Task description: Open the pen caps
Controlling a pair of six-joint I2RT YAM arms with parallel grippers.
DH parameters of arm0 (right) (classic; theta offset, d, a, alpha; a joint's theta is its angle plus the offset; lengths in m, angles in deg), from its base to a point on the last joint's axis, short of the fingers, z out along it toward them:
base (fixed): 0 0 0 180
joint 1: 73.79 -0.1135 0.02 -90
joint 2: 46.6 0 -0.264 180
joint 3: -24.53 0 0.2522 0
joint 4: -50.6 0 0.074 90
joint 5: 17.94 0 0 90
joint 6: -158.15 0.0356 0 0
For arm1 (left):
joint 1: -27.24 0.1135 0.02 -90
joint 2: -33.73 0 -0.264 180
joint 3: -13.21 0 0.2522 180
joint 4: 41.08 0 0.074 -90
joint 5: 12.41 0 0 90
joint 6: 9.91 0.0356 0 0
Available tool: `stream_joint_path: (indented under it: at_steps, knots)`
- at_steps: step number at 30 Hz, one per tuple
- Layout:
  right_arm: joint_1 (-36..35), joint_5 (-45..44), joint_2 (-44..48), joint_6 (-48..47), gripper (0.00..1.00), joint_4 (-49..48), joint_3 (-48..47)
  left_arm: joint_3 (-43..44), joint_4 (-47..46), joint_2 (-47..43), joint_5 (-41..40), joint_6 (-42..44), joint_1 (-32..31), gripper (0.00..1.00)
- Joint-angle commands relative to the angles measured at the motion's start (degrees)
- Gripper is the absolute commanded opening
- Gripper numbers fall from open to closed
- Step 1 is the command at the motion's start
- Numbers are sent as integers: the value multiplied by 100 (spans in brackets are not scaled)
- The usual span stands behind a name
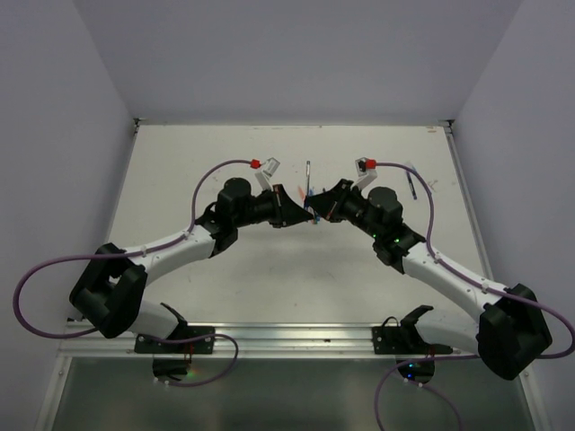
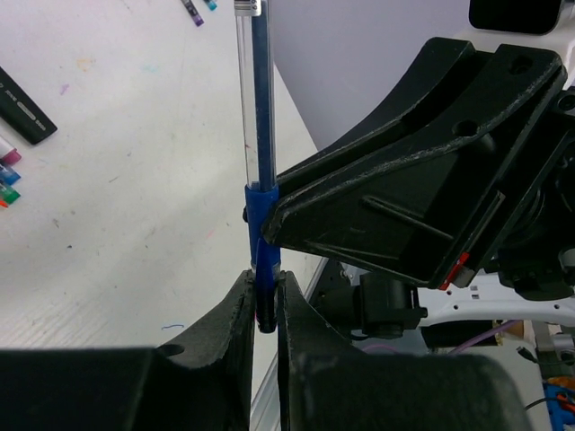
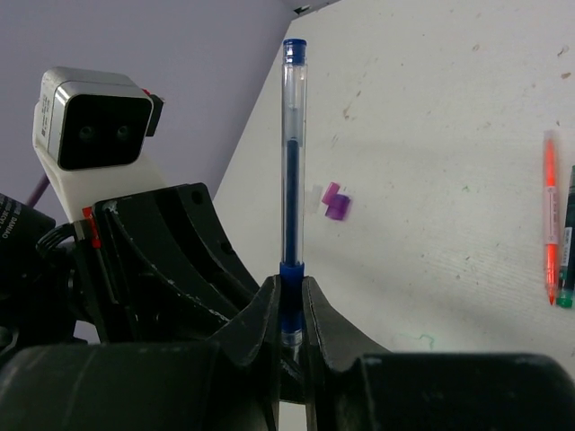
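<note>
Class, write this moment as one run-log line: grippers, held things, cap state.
left gripper: shut on cap | right gripper: shut on blue pen | cap: not yet off

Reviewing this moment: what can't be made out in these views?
Top view: the blue pen is too small to show whether its cap is on.
Left wrist view: the left gripper hides the tip of the blue cap; the top edge cuts off the barrel.
Right wrist view: the right gripper hides the pen's lower end.
Left wrist view: the left edge crops the markers.
</note>
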Motion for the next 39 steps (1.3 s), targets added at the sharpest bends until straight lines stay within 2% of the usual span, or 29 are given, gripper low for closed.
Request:
stream_joint_path:
  at_steps: [1,11,12,13,17,20,22,26,29,30,36,39]
  knots:
    - [-16,123,120,-256,13,129,-297,255,52,-55,282,369,-23,0]
    - [-16,290,-73,-318,17,166,-368,265,316,-169,405,738,-23,0]
    - [-16,290,-65,-318,16,157,-368,247,316,-169,432,747,-23,0]
    - [-16,255,-73,-318,0,166,-368,238,342,-178,432,773,-23,0]
    - [-16,27,67,-510,0,184,-360,45,114,-204,712,738,-23,0]
    - [10,26,286,-537,0,-316,-158,-218,-412,-195,1281,572,-23,0]
    - [36,96,401,-564,0,-642,-53,-508,-1106,-221,1617,336,-6,0]
    - [133,70,682,-651,0,-713,-17,-921,-1977,-362,2240,-43,161,0]
    - [326,175,823,-520,0,-924,45,-1238,-2688,-345,2548,-464,319,0]
    - [448,211,823,-441,0,-1229,132,-1334,-3378,-327,2637,-657,346,0]
    - [783,351,648,121,0,-1969,177,-1660,-4963,-72,2980,-1625,452,0]
    - [871,229,621,253,0,-1970,98,-1652,-4766,-107,3033,-1548,522,0]
